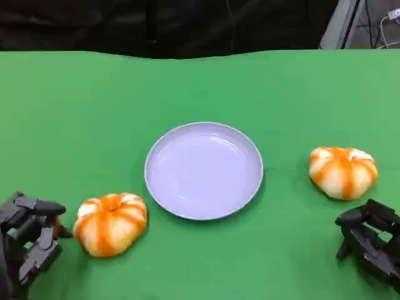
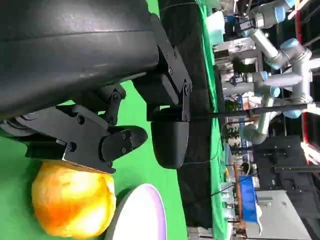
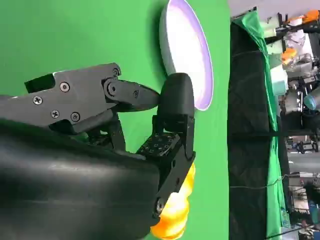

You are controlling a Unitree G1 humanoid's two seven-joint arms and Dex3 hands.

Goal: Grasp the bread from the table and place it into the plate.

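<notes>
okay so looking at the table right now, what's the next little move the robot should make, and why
Probably open the left hand, move it sideways onto the near bread and grip it: that hand is nearly closed right beside it, holding nothing, and the plate is bare.

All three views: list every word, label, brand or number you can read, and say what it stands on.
None can be read. The round lilac plate, both orange-striped bread rolls, the green table cloth and both black hands bear no text; background clutter is too blurred.
</notes>
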